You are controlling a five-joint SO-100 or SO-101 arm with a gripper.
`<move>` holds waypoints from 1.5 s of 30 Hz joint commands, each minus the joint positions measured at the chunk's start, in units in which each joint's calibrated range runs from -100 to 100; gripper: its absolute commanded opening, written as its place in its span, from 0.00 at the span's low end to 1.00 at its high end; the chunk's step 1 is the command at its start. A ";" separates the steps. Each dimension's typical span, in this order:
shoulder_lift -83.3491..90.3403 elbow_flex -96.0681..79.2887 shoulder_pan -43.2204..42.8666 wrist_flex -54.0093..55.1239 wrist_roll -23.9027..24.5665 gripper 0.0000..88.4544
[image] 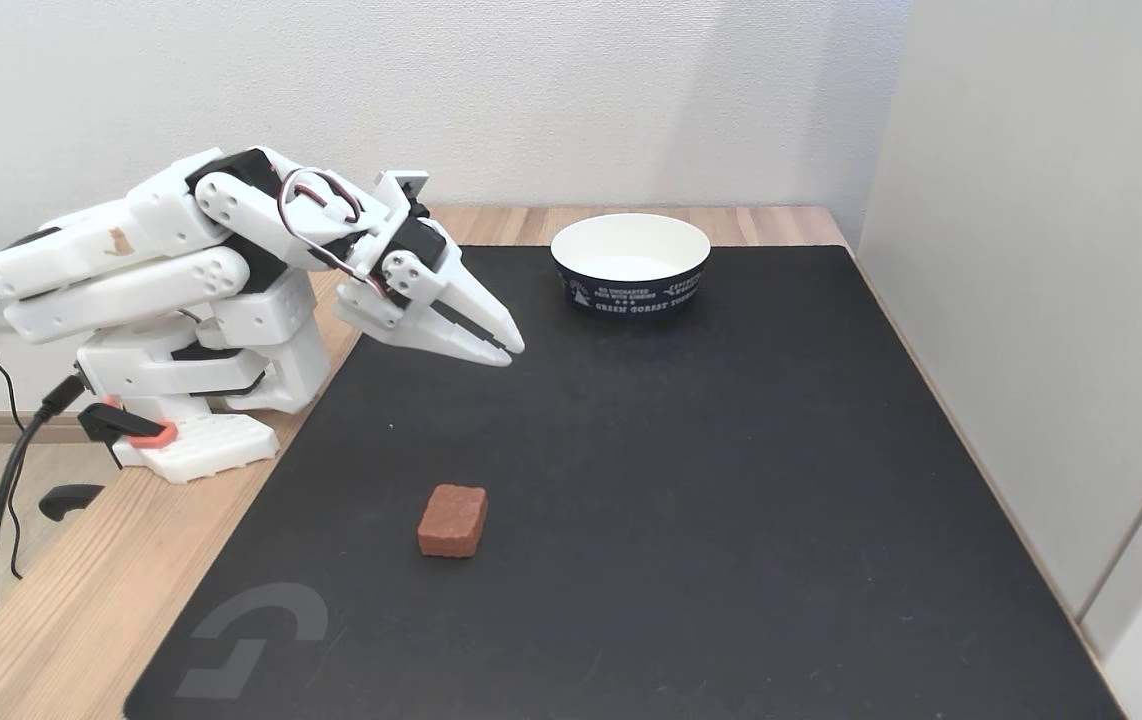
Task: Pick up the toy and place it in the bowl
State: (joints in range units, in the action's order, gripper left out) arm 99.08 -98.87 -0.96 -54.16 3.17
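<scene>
Toy (452, 520) lies nearest on black mat (631, 500), untouched; looks stiff, rough, light, so I'd pinch its long flat sides. My gripper (509, 348) hangs above mat's left edge, jaws nearly closed, empty. Bowl (630, 262) farthest back, empty.

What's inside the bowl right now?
Nothing visible: the bowl shows a bare white interior in the fixed view. Its near wall hides the front part of the floor. The toy lies on the black mat, apart from the end effector.
</scene>
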 commanded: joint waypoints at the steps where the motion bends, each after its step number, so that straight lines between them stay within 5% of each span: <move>1: 0.50 -0.59 0.83 0.14 -0.50 0.03; 40: 0.50 -0.59 0.83 0.98 -0.40 0.03; 42: 0.50 -0.59 0.75 1.66 -0.45 0.09; 45: 0.50 -0.59 0.25 1.66 -0.45 0.36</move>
State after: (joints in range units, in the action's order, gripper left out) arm 99.08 -98.87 -0.71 -53.74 2.86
